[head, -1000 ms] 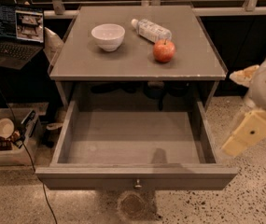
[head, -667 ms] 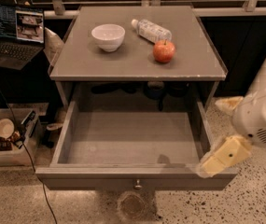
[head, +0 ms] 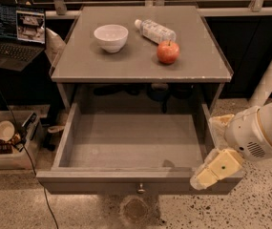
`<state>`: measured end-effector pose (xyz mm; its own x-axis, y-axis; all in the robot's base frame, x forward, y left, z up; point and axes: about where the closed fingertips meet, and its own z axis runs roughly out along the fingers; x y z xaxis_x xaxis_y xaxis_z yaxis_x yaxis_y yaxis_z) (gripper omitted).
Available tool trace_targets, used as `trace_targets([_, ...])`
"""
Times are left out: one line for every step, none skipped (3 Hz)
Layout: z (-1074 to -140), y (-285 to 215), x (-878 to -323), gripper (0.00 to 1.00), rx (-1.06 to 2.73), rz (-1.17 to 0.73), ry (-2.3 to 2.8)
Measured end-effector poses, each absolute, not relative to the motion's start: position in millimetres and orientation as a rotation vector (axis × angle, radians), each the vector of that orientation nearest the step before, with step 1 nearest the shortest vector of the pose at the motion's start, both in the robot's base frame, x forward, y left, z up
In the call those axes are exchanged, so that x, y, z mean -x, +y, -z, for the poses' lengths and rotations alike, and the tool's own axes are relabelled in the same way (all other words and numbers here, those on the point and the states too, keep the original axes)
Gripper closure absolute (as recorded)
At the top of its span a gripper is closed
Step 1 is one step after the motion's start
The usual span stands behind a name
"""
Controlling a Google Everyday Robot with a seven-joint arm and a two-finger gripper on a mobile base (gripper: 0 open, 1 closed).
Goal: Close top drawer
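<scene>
The gripper (head: 211,171) sits low at the right, against the right end of the top drawer's (head: 92,181) front panel, touching it or just short of it. I judge that it is placed there to push the panel straight in, since closing needs a shove and not a grasp. It is released. Behind it, the white wrist runs off the right edge.

The drawer stands wide open, well out from under the table (head: 126,61). Its front lies to the left of the gripper, and its shallow grey box reaches away beyond it. The small knob (head: 140,188) is at the panel's centre, well to the gripper's left and untouched. A push this far off centre could skew the drawer.

Beyond and above the gripper, the tabletop carries an apple (head: 168,52), a bottle (head: 155,31) lying on its side, and a bowl (head: 110,36) farther left. All are clear of the drawer's path.

Far left, a laptop (head: 16,32) is open and a box (head: 2,142) of oddments stands on the floor. The dark gap behind the drawer holds shapes that I cannot make out.
</scene>
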<state>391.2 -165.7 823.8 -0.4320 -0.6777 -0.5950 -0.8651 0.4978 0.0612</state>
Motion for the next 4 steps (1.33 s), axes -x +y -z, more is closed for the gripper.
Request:
trace_targets([-823.8, -165.7, -391.2, 0.23, 1.266, -0.494, 2.242])
trace_targets([-823.8, -165.7, -391.2, 0.47, 1.266, -0.494, 2.242])
trace_targets([-823.8, -165.7, -391.2, 0.78, 1.266, -0.494, 2.242])
trace_targets([-823.8, -165.7, -391.2, 0.99, 1.266, -0.494, 2.242])
